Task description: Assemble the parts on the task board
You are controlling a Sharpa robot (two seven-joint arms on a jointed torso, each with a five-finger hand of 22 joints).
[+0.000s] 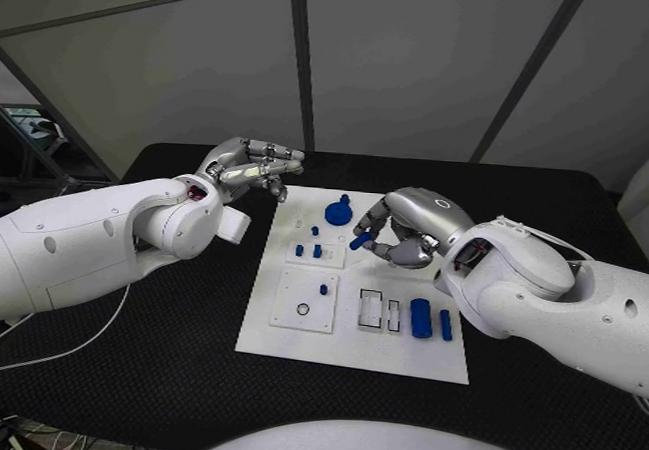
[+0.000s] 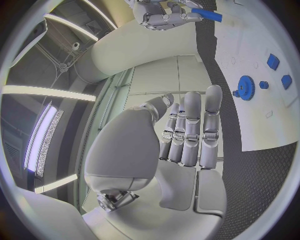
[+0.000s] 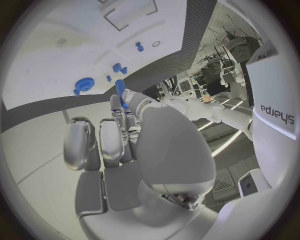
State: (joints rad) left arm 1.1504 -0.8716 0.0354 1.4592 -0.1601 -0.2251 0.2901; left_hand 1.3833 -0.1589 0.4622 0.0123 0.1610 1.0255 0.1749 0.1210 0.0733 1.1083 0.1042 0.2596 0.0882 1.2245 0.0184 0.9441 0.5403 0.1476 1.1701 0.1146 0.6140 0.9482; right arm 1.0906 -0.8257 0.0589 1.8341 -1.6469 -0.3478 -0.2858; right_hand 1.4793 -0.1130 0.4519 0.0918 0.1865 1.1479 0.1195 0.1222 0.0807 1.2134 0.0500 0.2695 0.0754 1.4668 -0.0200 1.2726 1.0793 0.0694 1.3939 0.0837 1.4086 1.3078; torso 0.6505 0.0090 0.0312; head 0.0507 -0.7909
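One blue peg (image 1: 360, 242) pinched at right hand (image 1: 399, 231) fingertips above task board (image 1: 351, 344), left hand (image 1: 251, 168) beside board, empty, fingers straight, pressed together.

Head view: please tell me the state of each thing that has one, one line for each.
right hand: holds a small blue part above the board
left hand: holds nothing, fingers together, beyond the board's far left corner
task board: flat on the table
blue gear: lying on the board
two blue bars: lying side by side on the board

White task board (image 1: 351, 351) carries blue parts (image 1: 421, 317); gear (image 1: 338, 213) near its far edge.
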